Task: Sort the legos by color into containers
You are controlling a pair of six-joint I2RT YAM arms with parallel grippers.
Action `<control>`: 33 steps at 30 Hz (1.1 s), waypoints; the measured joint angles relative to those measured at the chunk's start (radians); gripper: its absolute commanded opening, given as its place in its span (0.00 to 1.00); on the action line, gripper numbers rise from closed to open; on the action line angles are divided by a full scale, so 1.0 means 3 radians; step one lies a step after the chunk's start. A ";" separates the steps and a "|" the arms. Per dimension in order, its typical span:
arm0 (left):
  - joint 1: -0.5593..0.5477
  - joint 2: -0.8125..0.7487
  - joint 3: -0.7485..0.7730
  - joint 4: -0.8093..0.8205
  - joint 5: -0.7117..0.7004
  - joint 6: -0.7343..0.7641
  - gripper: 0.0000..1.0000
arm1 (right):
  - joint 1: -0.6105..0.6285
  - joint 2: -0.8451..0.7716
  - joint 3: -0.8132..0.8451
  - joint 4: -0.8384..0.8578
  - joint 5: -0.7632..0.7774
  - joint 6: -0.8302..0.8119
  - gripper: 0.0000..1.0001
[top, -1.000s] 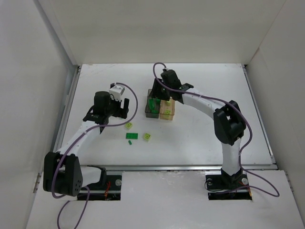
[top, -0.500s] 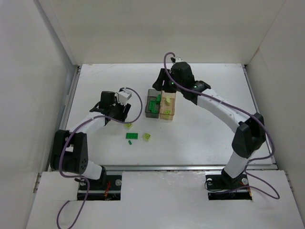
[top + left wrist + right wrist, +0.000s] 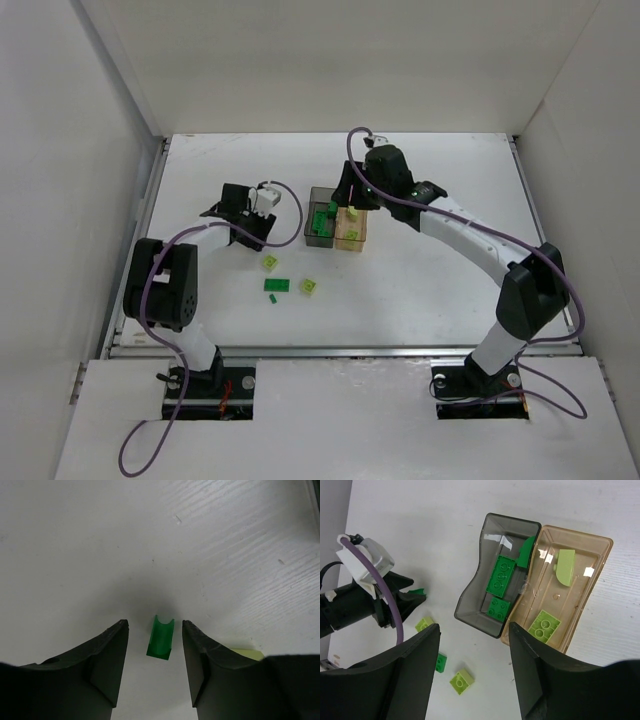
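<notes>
My left gripper (image 3: 258, 236) (image 3: 155, 625) is open and low over the table, its fingers on either side of a small dark green curved lego (image 3: 161, 637) that lies on the table. A lime lego (image 3: 243, 653) peeks out behind the right finger. My right gripper (image 3: 350, 197) (image 3: 474, 627) is open and empty, raised above the joined bins. The grey bin (image 3: 308, 225) (image 3: 472, 597) holds dark green legos (image 3: 501, 575). The tan bin (image 3: 358, 240) (image 3: 580, 595) holds lime legos (image 3: 545, 625).
Loose on the table in front of the bins lie two lime legos (image 3: 270, 263) (image 3: 309, 287), a dark green lego (image 3: 277, 285) and a smaller dark green piece (image 3: 272, 298). White walls enclose the table on three sides.
My right gripper has risen from low over the grey bin and its arm has stretched out to the right. My left arm has folded in, with its gripper coming down low over the table.
</notes>
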 measured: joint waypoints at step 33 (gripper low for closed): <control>-0.1007 0.0078 0.1563 -0.0196 0.0512 -0.0106 0.20 | 0.0000 -0.0951 -0.0614 -0.0350 0.0800 0.0167 0.63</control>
